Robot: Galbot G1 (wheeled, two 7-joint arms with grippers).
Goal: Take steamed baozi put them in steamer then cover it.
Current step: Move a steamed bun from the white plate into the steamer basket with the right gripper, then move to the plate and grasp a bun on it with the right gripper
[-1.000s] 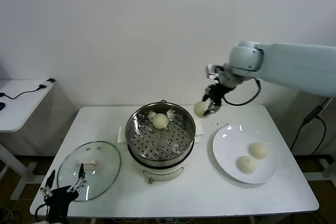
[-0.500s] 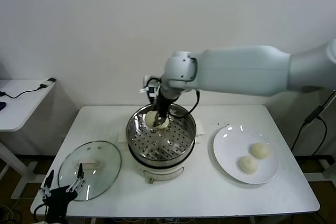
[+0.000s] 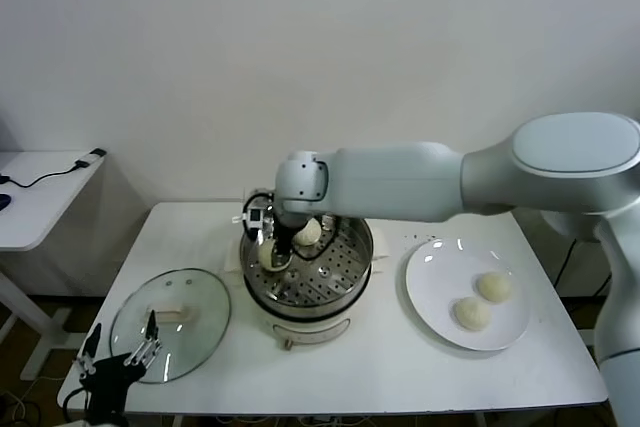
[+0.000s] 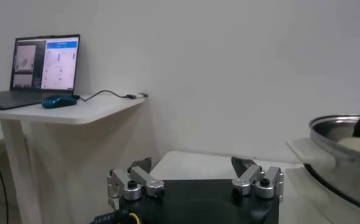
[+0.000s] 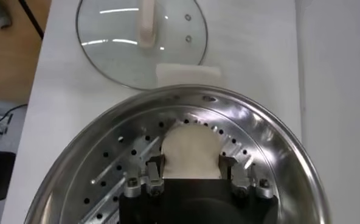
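The right gripper (image 5: pixel 190 172) is down inside the steamer (image 3: pixel 340 292), its fingers (image 5: pixel 153 171) starting to open on either side of a pale baozi (image 5: pixel 190 153) — the bun sits squarely between them, low over the perforated tray (image 5: pixel 116 158) at about nine o'clock of the pot's rim. I judge it is at or very near the tray, though actual contact is hidden from me. Since the bun is round, it has no long axis to mind; what the next move turns on is simply that it lies straight under the pincer, so parting the fingers further and lifting up should leave it there.

Another baozi (image 3: pixel 308 232) rests at the tray's twelve o'clock. Two more (image 3: pixel 492 286) (image 3: pixel 471 313) wait on the white plate (image 3: pixel 432 272) at three o'clock, nearer this arm. The glass lid (image 3: pixel 195 332) lies at eight o'clock, beside the left gripper (image 3: pixel 122 357), which hangs spread open off the table's near corner.
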